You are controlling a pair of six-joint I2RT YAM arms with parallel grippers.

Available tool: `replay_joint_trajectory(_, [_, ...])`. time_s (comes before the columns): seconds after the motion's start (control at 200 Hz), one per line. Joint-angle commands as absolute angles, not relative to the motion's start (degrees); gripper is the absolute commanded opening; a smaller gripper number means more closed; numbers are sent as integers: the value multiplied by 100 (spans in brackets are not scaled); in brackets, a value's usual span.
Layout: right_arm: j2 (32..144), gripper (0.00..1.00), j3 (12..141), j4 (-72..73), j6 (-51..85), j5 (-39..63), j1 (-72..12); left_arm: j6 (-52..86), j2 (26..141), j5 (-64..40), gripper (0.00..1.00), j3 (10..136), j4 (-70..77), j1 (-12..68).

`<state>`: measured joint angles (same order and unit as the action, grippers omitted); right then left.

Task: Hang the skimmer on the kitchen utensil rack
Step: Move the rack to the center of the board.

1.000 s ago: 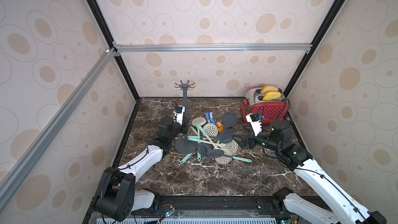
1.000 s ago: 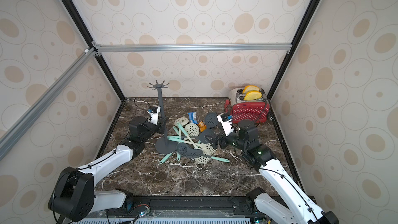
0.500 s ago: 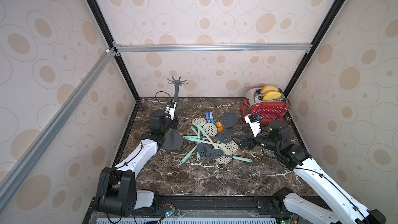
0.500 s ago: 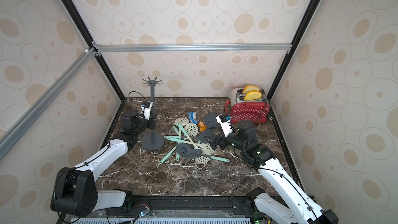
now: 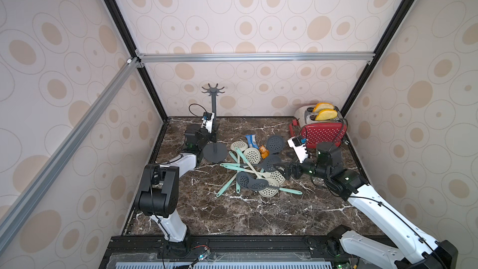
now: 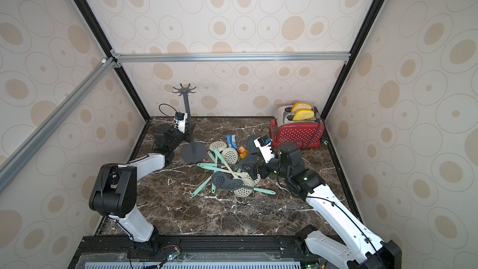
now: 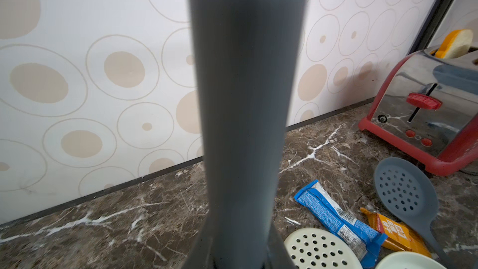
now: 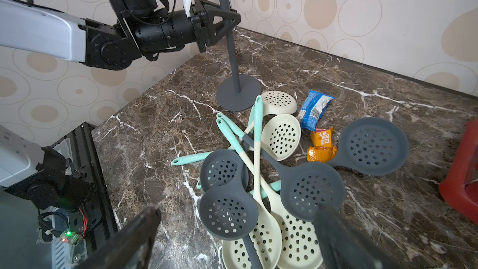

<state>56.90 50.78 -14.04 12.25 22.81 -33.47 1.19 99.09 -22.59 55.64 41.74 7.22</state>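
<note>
The kitchen utensil rack [image 5: 213,115] stands upright at the back left, with its round base [image 5: 214,153] on the marble and its hook crown [image 5: 213,89] empty. My left gripper [image 5: 216,131] is shut on the rack's pole [image 8: 227,21], and that pole [image 7: 240,99] fills the left wrist view. Several skimmers lie crossed in a pile [image 5: 254,174] to the right of the base, some grey and some cream with teal handles. My right gripper [image 8: 238,213] hangs open just over the pile's right edge, above a grey skimmer [image 8: 229,214]. It holds nothing.
A red toaster [image 5: 322,131] with two bread slices stands at the back right. A blue snack wrapper [image 5: 251,141] and an orange one [image 5: 264,151] lie behind the pile. Patterned walls close in on three sides, and the left wall is near the rack.
The left arm has slid the rack leftward and back, away from the skimmer pile, still gripping the pole. The right gripper has barely moved.
</note>
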Motion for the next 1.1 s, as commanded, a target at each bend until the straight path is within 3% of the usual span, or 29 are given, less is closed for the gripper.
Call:
replay_joint_trajectory(0.0, [5752,98,5212,-1353,1090,2283,-3394,413,9840,-2804,0,5746,5578,703])
replay_joint_trajectory(0.245, [5827,98,5212,-1290,1124,2292,-3401,1139,9816,-3172,0,5057,6384,816])
replay_joint_trajectory(0.811, [5757,98,5168,-1471,1183,1930,-3396,1058,9261,-2863,0,4655,5800,2356])
replay_joint_trajectory(1.092, [5877,98,5305,-1976,1024,1250,-3575,695,8681,-2584,0,4352,5349,1857])
